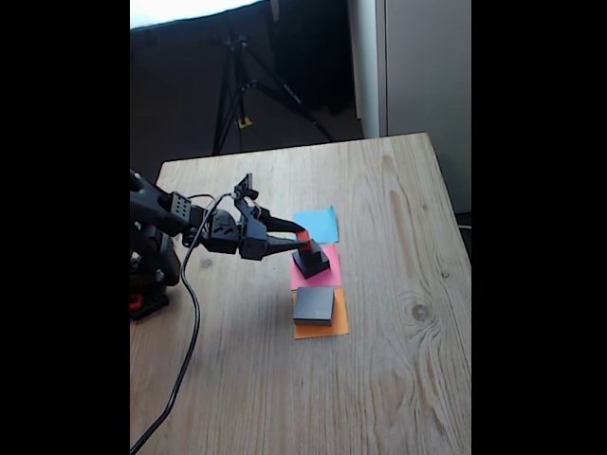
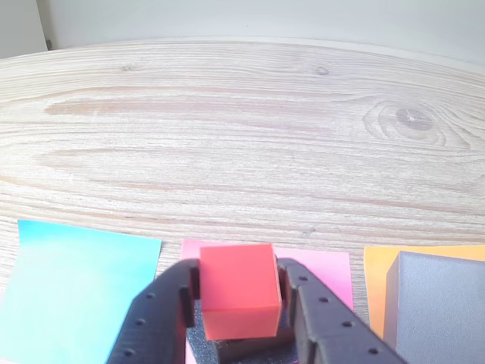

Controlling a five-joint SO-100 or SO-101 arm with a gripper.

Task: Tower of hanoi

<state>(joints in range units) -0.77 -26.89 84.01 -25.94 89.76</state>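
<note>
Pinched between the black two-finger tool in the fixed view is the tiny red plastic cube, held just above a small black cube on the pink paper square. At 12 o'clock lies the blue paper square, at 6 o'clock the large flat grey block. In the wrist view, the tool is seen clamped on the cube's sides, with blue paper at 9 o'clock over the wooden counter.
</note>
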